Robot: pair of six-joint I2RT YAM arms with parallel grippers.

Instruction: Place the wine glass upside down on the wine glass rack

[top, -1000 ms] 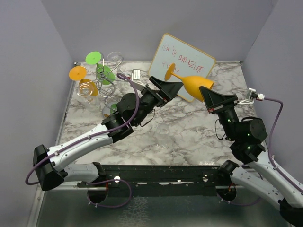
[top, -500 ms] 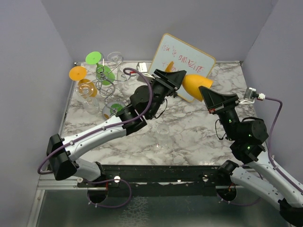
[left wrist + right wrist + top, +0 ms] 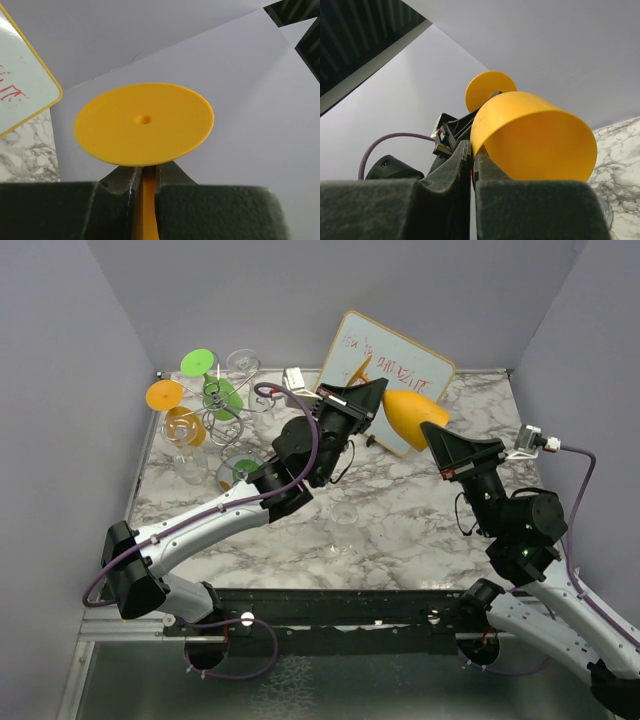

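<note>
Wine glass point(image 3: 410, 412), orange: aloft over worktop point(image 3: 400, 525), long axis near level, foot toward 9 o'clock.
Left end effector point(image 3: 372, 393): clamped on the stem.
Right end effector point(image 3: 430, 430): pinching the bowl rim.
Wine glass rack point(image 3: 215, 405): 9 o'clock of the glass, well apart, left arm nearer.

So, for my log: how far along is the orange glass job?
Done: the orange glass is off the table. In hand: the right pincer grips its bowl rim, the left pincer its stem. Left: carrying it to the rack and hanging it upside down.
</note>
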